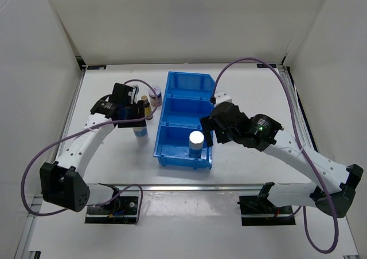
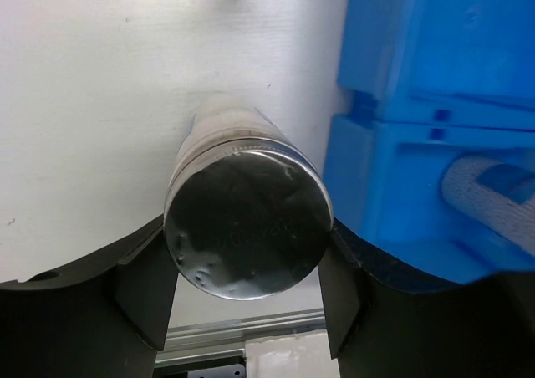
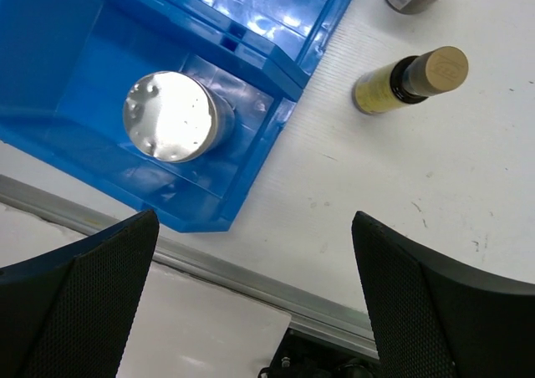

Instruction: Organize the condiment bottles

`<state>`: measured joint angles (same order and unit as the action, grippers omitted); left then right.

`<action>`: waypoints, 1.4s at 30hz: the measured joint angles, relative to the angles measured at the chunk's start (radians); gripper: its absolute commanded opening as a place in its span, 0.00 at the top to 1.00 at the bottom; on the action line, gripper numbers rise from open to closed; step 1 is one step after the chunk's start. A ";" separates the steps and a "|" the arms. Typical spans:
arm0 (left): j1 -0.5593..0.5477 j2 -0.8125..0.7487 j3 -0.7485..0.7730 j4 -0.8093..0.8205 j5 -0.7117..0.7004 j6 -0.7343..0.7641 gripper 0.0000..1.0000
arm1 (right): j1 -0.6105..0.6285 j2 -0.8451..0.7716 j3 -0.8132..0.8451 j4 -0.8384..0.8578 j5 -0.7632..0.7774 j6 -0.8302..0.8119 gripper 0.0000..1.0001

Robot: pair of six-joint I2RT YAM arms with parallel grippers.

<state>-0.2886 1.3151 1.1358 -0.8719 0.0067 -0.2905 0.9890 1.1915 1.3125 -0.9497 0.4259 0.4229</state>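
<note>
Bottle [image 2: 247, 227], silver-capped, seemingly clamped in left end effector [image 2: 244, 288]; right end effector [image 3: 254, 221] wide apart

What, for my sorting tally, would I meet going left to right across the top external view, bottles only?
First the white bottle → slim dark bottle → squat jar → silver-capped bottle in the blue bin's near compartment.

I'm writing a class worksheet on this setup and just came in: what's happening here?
The left gripper is closed on the cap of a white silver-capped bottle left of the blue bin. The right gripper hangs open near the bin's front compartment, where a matching bottle stands. A slim dark bottle and a jar stand outside it.
</note>
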 measured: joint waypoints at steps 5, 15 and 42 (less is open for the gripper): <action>-0.073 -0.050 0.142 -0.056 -0.043 -0.008 0.78 | 0.000 -0.002 -0.002 -0.021 0.026 -0.008 0.01; -0.189 -0.133 0.315 -0.108 -0.066 -0.055 0.89 | 0.000 -0.002 -0.002 -0.022 0.065 -0.012 0.01; -0.463 0.049 0.195 0.044 -0.164 -0.137 0.87 | -0.265 0.062 -0.071 -0.051 0.025 -0.009 0.01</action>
<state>-0.7513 1.3643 1.3308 -0.8280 -0.1570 -0.4278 0.7238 1.2537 1.2419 -1.0004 0.4507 0.4137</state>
